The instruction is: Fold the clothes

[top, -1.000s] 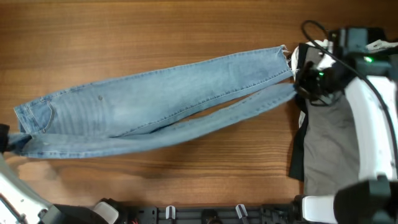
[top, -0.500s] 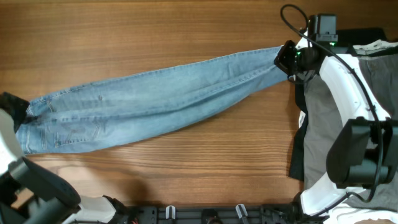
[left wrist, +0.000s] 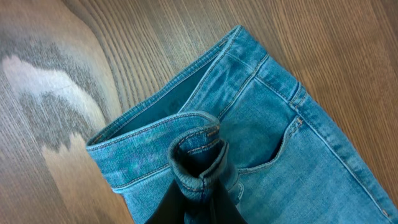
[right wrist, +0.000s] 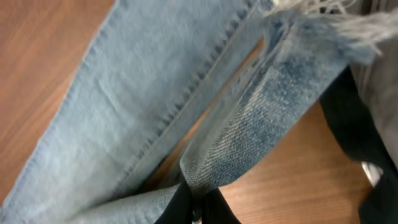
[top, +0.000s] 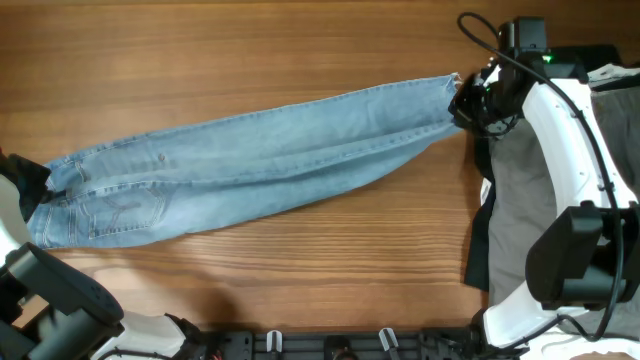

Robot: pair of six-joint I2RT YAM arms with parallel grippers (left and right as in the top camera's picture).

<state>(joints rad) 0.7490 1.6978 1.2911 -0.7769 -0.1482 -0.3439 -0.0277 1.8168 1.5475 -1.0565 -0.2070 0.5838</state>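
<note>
Two end effectors, left [left wrist: 198, 199] and right [right wrist: 196, 208], clamp jeans [top: 250, 165]; only wrist views show pinches.

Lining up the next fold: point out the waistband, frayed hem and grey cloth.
waistband [left wrist: 198, 140]: left wrist view, its bunched edge.
frayed hem [right wrist: 348, 28]: right wrist view, loose threads.
grey cloth [top: 525, 230]: overhead view, its middle.

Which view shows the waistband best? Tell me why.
Left wrist: the waistband fills the frame, pinched in the left claw. Overhead shows it small, at the left end of the jeans. Right wrist shows only leg ends.
</note>
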